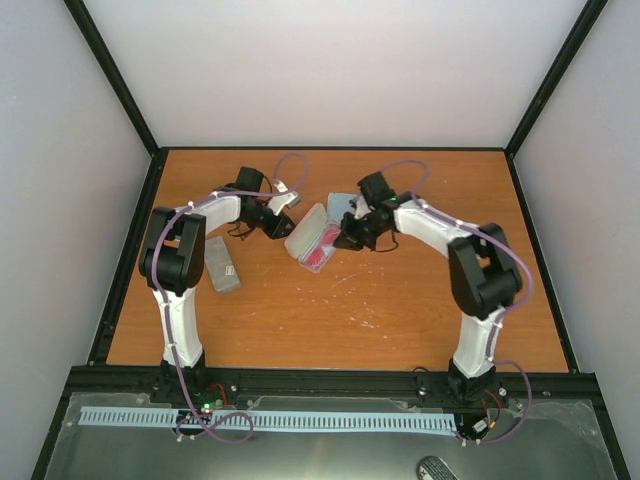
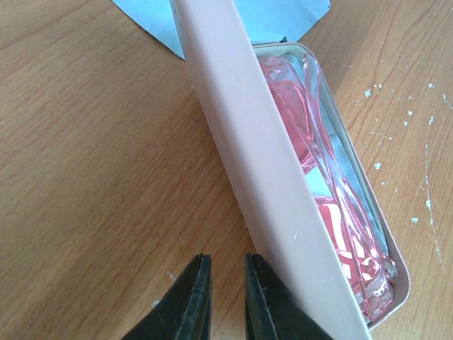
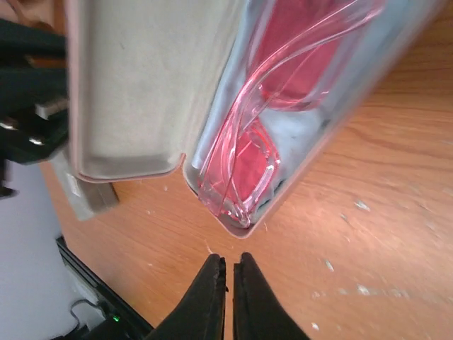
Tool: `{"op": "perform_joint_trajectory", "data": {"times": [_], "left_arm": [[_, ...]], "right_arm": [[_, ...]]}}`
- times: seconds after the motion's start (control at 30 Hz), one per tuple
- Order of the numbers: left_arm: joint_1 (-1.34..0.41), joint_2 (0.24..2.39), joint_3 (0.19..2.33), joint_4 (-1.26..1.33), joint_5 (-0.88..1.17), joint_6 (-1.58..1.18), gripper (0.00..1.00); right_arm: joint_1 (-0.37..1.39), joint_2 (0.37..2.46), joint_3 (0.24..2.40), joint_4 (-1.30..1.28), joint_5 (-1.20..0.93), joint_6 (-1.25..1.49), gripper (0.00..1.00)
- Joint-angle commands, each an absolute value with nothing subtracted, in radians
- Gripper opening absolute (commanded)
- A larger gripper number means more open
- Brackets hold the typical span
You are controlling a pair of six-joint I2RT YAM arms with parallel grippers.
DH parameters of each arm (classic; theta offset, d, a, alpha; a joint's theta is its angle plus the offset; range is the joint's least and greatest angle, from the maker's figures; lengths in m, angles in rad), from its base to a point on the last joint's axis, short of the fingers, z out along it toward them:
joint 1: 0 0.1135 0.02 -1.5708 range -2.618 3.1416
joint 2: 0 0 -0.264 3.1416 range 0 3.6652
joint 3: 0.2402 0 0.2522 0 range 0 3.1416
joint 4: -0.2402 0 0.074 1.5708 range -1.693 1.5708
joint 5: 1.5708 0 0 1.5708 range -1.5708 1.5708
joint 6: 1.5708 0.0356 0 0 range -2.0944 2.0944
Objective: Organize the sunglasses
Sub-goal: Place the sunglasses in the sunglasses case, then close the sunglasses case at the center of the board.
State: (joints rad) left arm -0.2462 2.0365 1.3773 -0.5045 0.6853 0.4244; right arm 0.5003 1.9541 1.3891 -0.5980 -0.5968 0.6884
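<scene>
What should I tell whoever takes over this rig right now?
Left hand: all but shut, empty, low over the table beside the raised lid of the pink case.
Right hand: shut, empty, just off the case's end.
Red sunglasses: folded inside the open pink case.
Grey case: lies by the left arm and looks closed.
Blue cloth: on the table beyond the pink case.
Done: the red pair is in its case.
Left: probably closing the lid. A second pair is not clearly visible, so check for it.
</scene>
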Motion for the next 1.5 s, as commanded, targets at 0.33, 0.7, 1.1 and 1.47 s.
{"op": "perform_joint_trajectory", "data": {"times": [0.33,0.7,1.1,1.47], "left_arm": [[-0.287,2.038,1.422,-0.502,0.706,0.407,0.14],[-0.347,2.079,1.467,-0.505,0.701,0.373,0.14],[-0.443,2.147,1.512,-0.503,0.703,0.337,0.14],[-0.268,1.958,1.501,-0.49,0.566,0.349,0.2]], "right_arm": [[0.413,2.025,1.312,-0.515,-0.513,0.707,0.03],[0.425,2.145,1.374,-0.444,-0.568,0.712,0.03],[0.428,2.132,1.351,-0.422,-0.582,0.698,0.03],[0.457,1.885,1.532,-0.762,-0.298,0.527,0.19]]}}
